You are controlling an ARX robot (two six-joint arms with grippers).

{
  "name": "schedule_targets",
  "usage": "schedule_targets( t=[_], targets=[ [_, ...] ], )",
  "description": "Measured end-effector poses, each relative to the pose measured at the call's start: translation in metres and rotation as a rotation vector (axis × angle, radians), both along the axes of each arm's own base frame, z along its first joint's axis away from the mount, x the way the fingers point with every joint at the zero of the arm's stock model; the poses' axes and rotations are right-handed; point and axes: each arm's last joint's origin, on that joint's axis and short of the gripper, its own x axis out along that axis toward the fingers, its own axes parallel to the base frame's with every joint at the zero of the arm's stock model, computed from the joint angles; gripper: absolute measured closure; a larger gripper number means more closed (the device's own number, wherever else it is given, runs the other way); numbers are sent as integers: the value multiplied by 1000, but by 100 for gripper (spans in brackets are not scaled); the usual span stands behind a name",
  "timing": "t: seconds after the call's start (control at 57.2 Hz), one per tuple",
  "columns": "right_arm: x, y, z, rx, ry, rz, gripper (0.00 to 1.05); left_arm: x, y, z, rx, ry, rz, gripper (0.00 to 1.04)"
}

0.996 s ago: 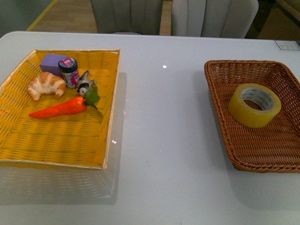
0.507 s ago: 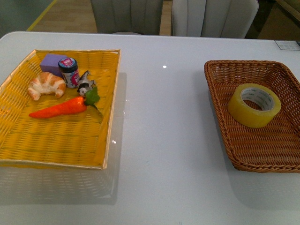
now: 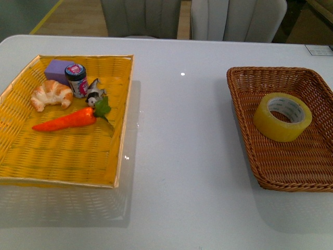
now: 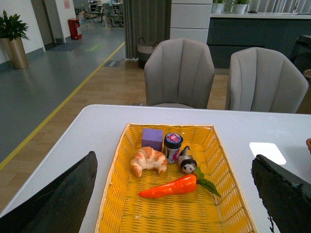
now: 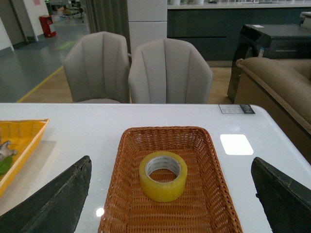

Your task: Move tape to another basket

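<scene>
Though edge-cropped, basket [image 3: 244, 133] around tape [image 3: 282, 116]

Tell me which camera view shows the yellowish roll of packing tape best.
The right wrist view: the yellowish roll of packing tape lies centred and whole in the brown wicker basket, its core visible. The front view shows the tape whole, but near the picture's edge. The left wrist view misses it.

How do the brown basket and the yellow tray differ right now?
The basket is dark brown wicker with raised, rounded sides; the yellow tray is bright yellow, flatter and shallower. The basket holds only the tape; the tray holds a carrot, croissant, jar, purple block and a small figure. Both are rectangular, woven, and resting on the white table.
</scene>
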Motion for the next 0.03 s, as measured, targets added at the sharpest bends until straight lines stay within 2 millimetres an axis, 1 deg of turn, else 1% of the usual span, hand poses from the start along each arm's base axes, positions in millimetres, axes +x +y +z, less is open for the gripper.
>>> schedule_targets(
  t=[0.035],
  targets=[
    [0,0,0,0,0,0,9,0,0,0,0,0,0,9]
  ],
)
